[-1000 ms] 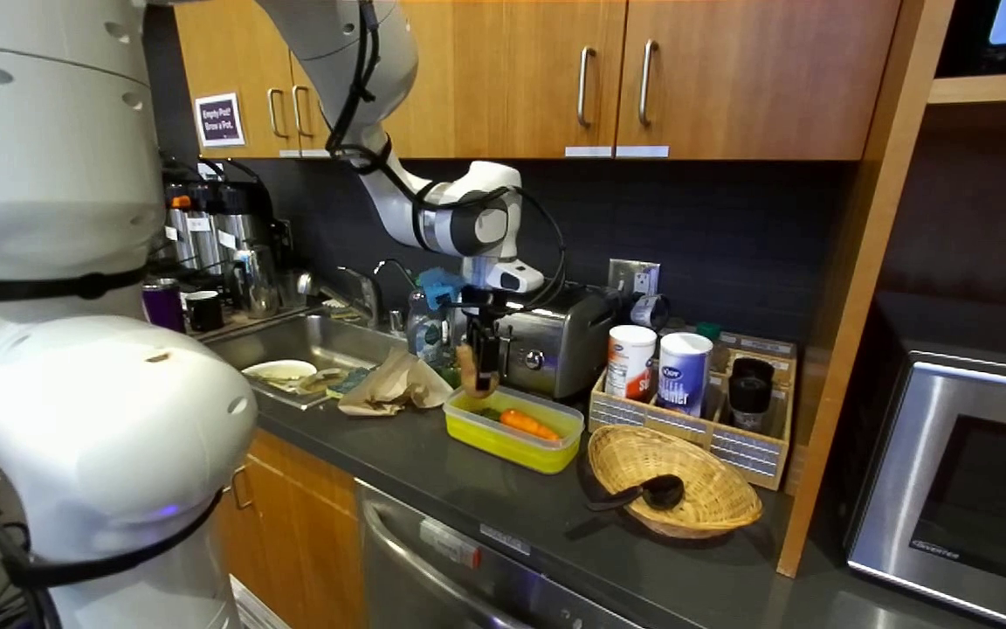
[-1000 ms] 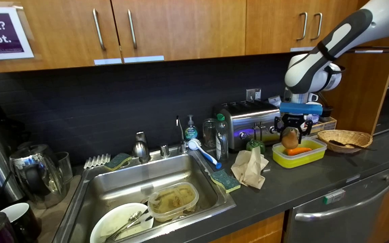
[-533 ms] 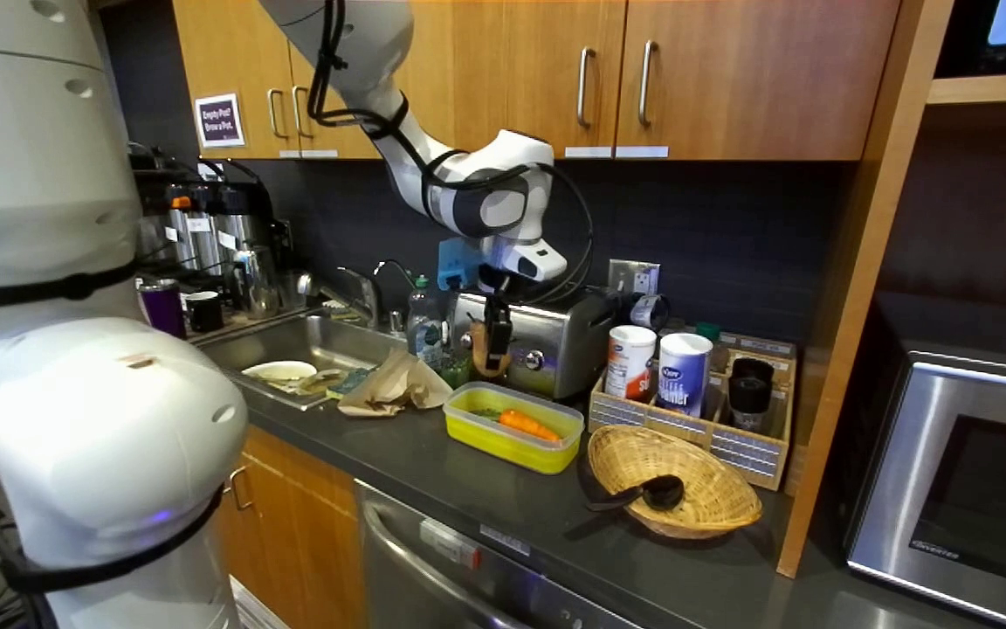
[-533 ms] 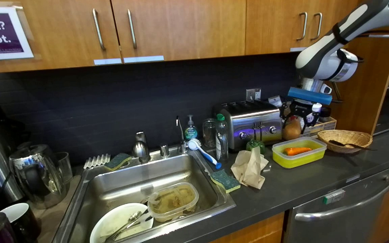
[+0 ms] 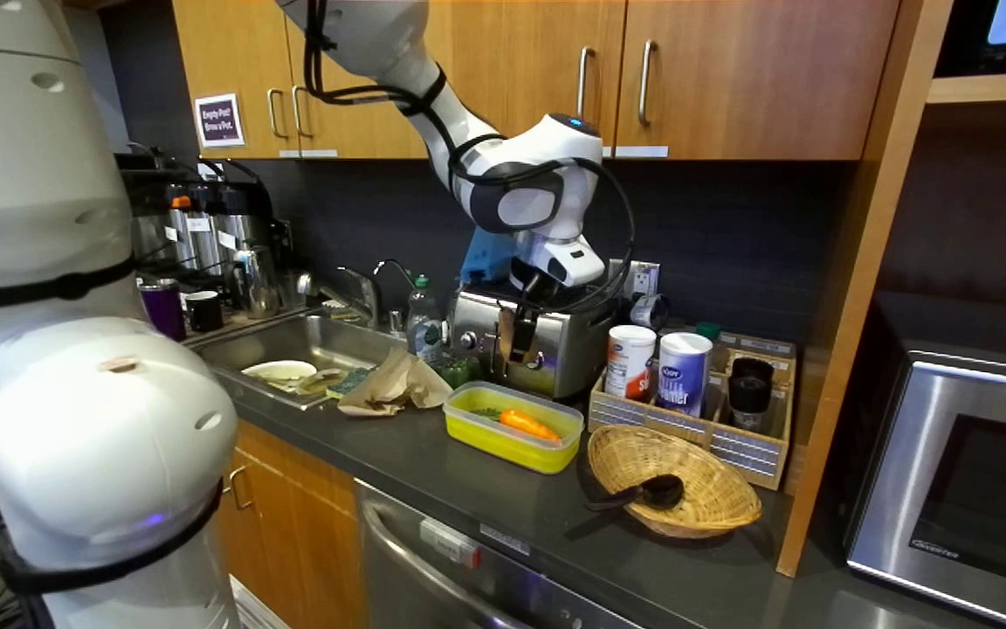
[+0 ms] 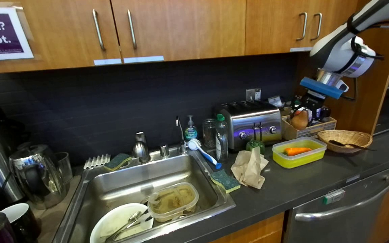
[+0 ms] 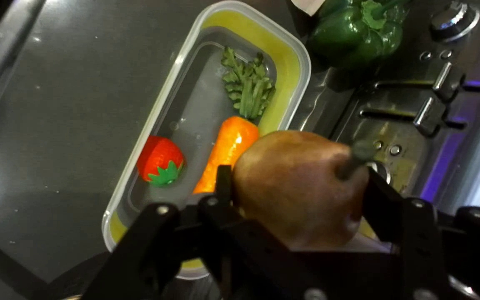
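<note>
Pear (image 6: 299, 120) is pinched in the gripper (image 7: 297, 183), up in the air, with the yellow box (image 6: 299, 161) lower down, near it. This looks like carrying; the next move needs a steady hold.

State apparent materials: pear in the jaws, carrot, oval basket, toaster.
Pear: smooth, mottled skin with low sheen; real fruit or moulded imitation, can't tell.
Carrot: probably glossy moulded plastic; sharp highlight, even orange.
Oval basket: wicker or similar plant fibre, mostly matte; open weave pattern shows.
Toaster: front likely stainless steel, shiny; bright metallic reflections.
</note>
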